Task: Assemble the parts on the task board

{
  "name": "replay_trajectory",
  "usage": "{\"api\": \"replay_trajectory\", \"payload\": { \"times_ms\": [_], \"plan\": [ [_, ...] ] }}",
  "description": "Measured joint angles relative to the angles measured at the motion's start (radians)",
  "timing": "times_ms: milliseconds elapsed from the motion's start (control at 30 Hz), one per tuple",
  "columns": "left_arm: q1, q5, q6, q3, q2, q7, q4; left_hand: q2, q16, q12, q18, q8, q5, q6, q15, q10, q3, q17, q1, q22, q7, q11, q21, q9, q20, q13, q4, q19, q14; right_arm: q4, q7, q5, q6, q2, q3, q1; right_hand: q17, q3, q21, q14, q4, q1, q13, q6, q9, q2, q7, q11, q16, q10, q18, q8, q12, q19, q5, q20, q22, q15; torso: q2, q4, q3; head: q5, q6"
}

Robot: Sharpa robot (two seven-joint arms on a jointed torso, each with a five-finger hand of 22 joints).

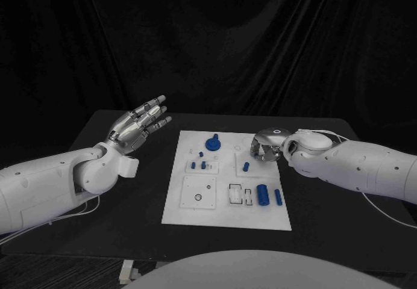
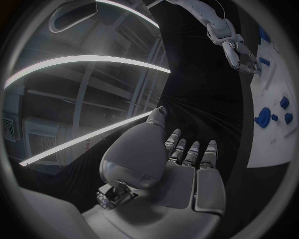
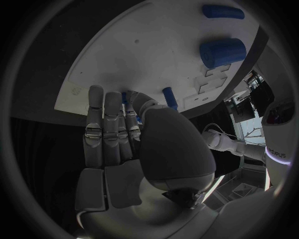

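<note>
Head view, task board: the white task board [image 1: 228,180] lies in the middle of the black table [image 1: 330,198]
Head view, parts: a round blue part [image 1: 213,144] stands at the board's 12 o'clock; small blue pegs [image 1: 198,164] sit just below it toward 10 o'clock; a short blue peg [image 1: 246,167] stands right of centre; a thick blue cylinder [image 1: 263,195] and a thin blue rod [image 1: 278,196] lie side by side at 4 o'clock
Head view, left hand: the left hand [image 1: 139,125] is raised off the table at the board's 10 o'clock, fingers apart and straight, holding nothing
Head view, right hand: the right hand [image 1: 267,146] hangs over the board's 1 o'clock corner, fingers curled downward, just above the short blue peg; I cannot tell whether it touches or holds anything
Left wrist view: the left hand [image 2: 181,169] shows an open palm with fingers extended and nothing in it; the board [image 2: 274,129] with its round blue part [image 2: 263,117] lies well apart from it; the right hand [image 2: 244,59] hovers at the board's far edge
Right wrist view: the right hand [image 3: 118,144] has its fingers curled and side by side, tips near the board [image 3: 137,64]; the short blue peg [image 3: 169,98] stands just beside the fingertips, contact unclear; the thick cylinder [image 3: 222,52] and thin rod [image 3: 223,11] lie beyond
</note>
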Motion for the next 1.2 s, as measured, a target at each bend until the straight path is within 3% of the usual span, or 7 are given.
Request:
{"api": "replay_trajectory", "payload": {
  "times_ms": [467,833,1033,1200],
  "plan": [
    [-0.001,0.0,0.004,0.0,0.007,-0.003,-0.005,0.001,0.008,0.008,0.0,0.004,0.017,0.004,0.003,0.0,0.011,0.001,0.008,0.005,0.004,0.0,0.0,0.0,0.003,0.001,-0.022,0.004,0.003,0.048,0.001,0.0,-0.034,-0.036,-0.001,0.006,-0.002,0.001,0.009,0.0,-0.007,0.004,0.0,0.007,0.007,0.004,0.0,0.006,0.0,0.02,0.0,0.0,-0.001,-0.004,-0.002,-0.003,0.0,0.0,0.0,-0.0007,0.0002,0.001,0.0],
    [-0.001,0.0,0.007,0.0,0.011,-0.006,-0.01,0.001,0.011,0.008,0.0,0.004,0.021,0.004,0.003,0.0,0.012,0.002,0.008,0.01,0.004,0.0,0.0,0.0,0.003,0.001,-0.029,0.003,0.003,0.132,0.002,-0.001,-0.082,-0.077,-0.001,0.056,0.005,0.001,0.009,0.0,-0.007,0.005,0.0,0.007,0.008,0.005,0.0,0.006,0.0,0.02,0.0,0.0,-0.001,-0.004,-0.002,-0.003,0.001,0.0,0.0,0.0012,0.0002,-0.003,0.0],
    [-0.001,0.0,0.008,0.0,0.014,-0.007,-0.014,0.001,0.011,0.008,0.0,0.004,0.021,0.003,0.007,0.003,0.012,0.002,0.008,0.011,0.004,0.003,0.0,0.0,0.007,0.001,-0.029,0.007,0.007,0.223,0.001,-0.001,-0.106,-0.117,-0.001,0.095,0.006,0.004,0.014,0.0,-0.01,0.007,0.0,0.011,0.008,0.006,0.004,0.006,0.006,0.02,0.0,0.0,-0.001,-0.004,-0.002,-0.003,0.001,0.0,0.0,0.0006,0.0002,0.003,0.0],
    [-0.001,0.0,0.008,0.0,0.016,-0.008,-0.017,0.001,0.011,0.008,0.0,0.008,0.021,0.003,0.007,0.003,0.013,0.002,0.008,0.009,0.004,0.003,0.0,0.0,0.007,0.001,-0.029,0.007,0.007,0.324,-0.002,-0.001,-0.112,-0.138,-0.001,0.11,0.013,0.001,0.02,0.009,-0.012,0.012,-0.002,0.011,0.009,0.001,0.004,0.006,0.016,0.02,0.0,-0.001,-0.002,-0.003,-0.005,-0.004,0.0,-0.004,0.0,0.0001,0.0002,0.001,0.0]
  ]
}}
